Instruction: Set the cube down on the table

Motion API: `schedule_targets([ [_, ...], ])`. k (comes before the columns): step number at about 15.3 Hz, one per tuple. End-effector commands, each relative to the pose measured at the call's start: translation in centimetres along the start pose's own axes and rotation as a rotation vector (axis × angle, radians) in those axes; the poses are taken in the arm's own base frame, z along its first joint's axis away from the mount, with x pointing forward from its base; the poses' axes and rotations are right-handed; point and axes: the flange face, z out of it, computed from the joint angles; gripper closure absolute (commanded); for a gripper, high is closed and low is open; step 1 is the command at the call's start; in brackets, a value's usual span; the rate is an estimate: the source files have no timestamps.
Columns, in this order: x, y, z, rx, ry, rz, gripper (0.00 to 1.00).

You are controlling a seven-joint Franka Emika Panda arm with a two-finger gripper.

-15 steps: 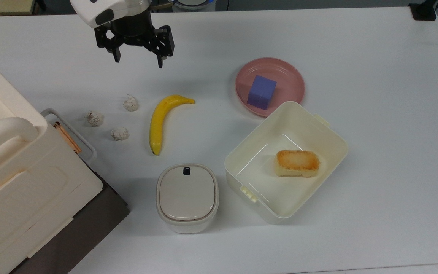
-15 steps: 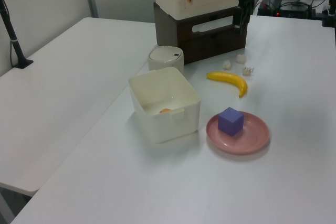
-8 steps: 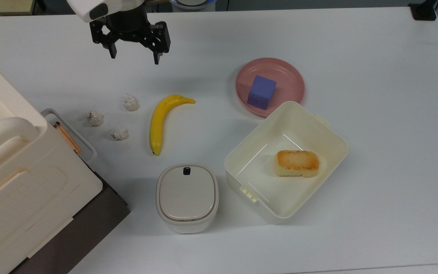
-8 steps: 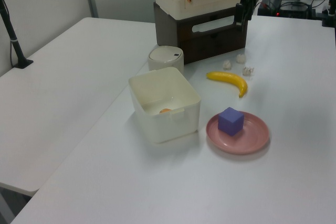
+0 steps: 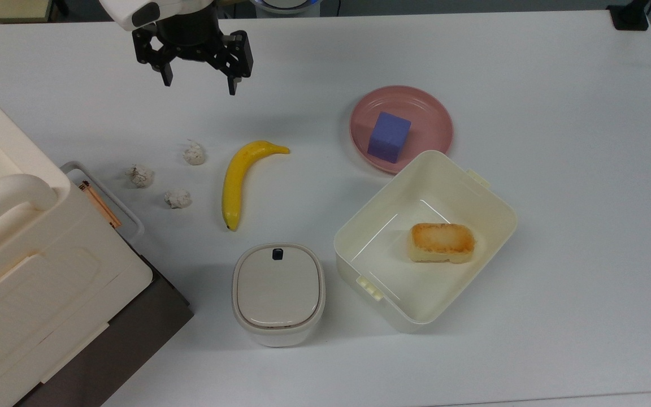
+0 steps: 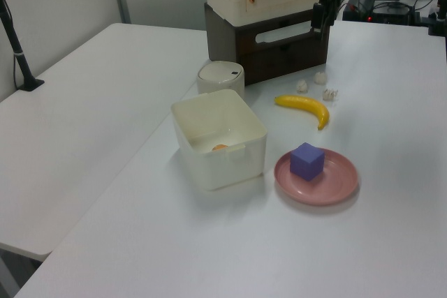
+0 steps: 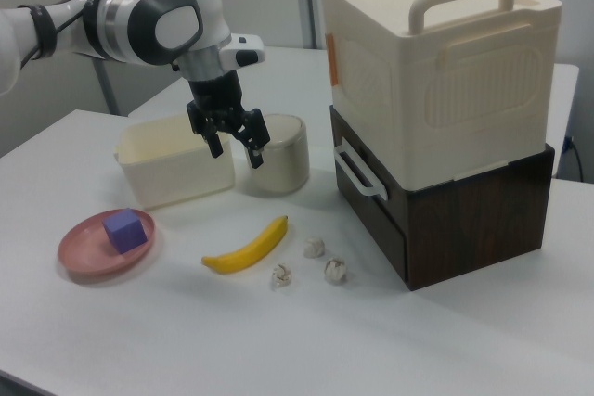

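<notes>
With the gripper spread open, empty and well apart from the cube resting on the pink plate, align the fingers squarely across two opposite faces before descending.

In the top view, the cube sits on the plate. The box lies just below the plate, with the bread inside. The banana lies on the table, on the top view's left of the plate.
</notes>
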Motion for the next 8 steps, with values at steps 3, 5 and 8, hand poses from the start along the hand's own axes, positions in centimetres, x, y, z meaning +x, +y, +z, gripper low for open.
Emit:
schedule_targets([
  [3,-0.91,-0.08,-0.35,-0.001,-0.047,-0.019,0.0],
  [5,-1.0,-0.36,-0.19,0.0,-0.055,-0.016,0.0],
  [8,-1.11,-0.54,0.05,0.0,-0.068,-0.019,0.0],
])
